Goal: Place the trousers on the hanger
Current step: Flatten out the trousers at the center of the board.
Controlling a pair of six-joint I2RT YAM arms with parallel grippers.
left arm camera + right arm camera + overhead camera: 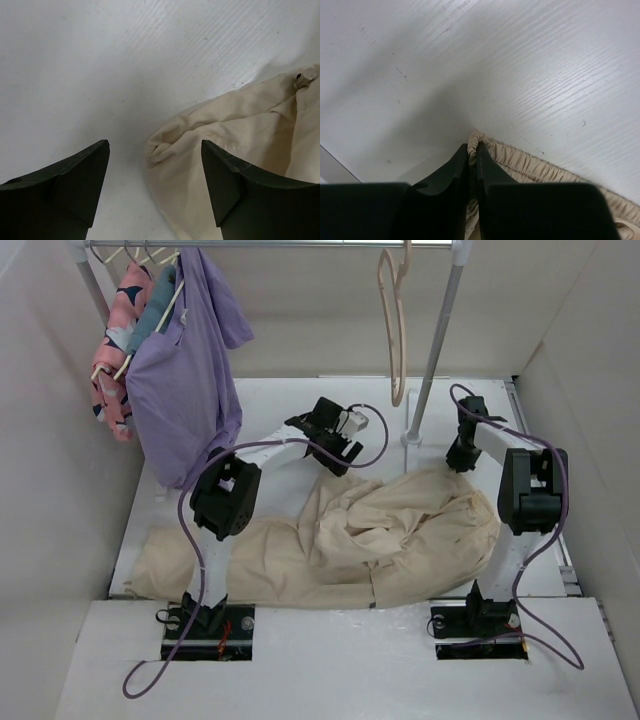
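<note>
The cream-beige trousers (370, 535) lie crumpled on the white table, one leg stretching to the left. The pale beige-pink hanger (394, 325) hangs empty from the rail at the top. My left gripper (335, 455) is open just over the trousers' far left edge; the left wrist view shows a fold of cloth (210, 130) between and beyond my fingers (75, 175). My right gripper (458, 458) is shut on the gathered waistband (525, 165) at the trousers' far right corner, with the band pinched between my fingertips (461, 161).
A purple shirt (185, 370) and a pink patterned garment (115, 340) hang on wooden hangers at the rail's left end. The rail's right post (432, 360) stands between the two grippers. White walls enclose the table on three sides.
</note>
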